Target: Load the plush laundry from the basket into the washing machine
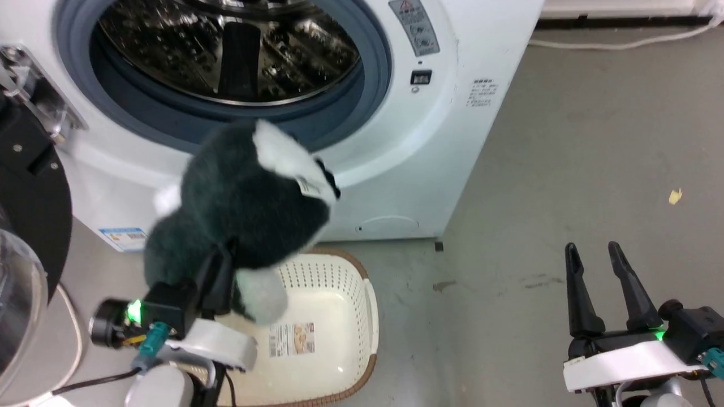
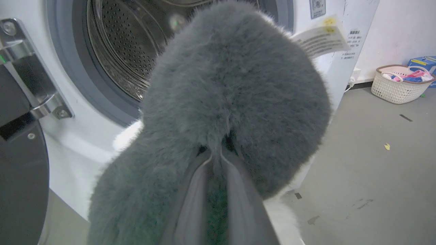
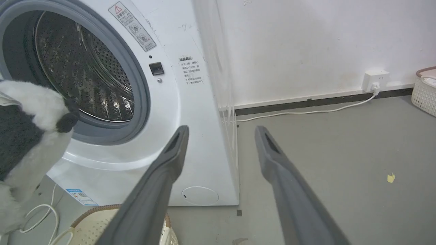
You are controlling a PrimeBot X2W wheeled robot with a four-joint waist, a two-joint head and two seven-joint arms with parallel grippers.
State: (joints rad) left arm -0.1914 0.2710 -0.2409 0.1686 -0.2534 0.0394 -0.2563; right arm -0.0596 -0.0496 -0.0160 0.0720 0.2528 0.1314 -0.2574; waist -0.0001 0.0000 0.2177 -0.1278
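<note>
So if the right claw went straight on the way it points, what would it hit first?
Probably the washing machine, its right front corner; depth's unclear, it might slip past to the wall.

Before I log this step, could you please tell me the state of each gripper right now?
Left gripper: closed on the plush laundry.
Right gripper: open, holding nothing.

Looks like a plain laundry room. Shows a large white front-loading washing machine (image 1: 407, 169) at the head view's upper left, bare grey floor (image 1: 594, 169) at right, a white wall socket (image 3: 374, 80) with white cable (image 3: 306, 112) at the right wrist view's right, and a cream perforated basket (image 2: 395, 92) of coloured clothes at the left wrist view's right edge.
</note>
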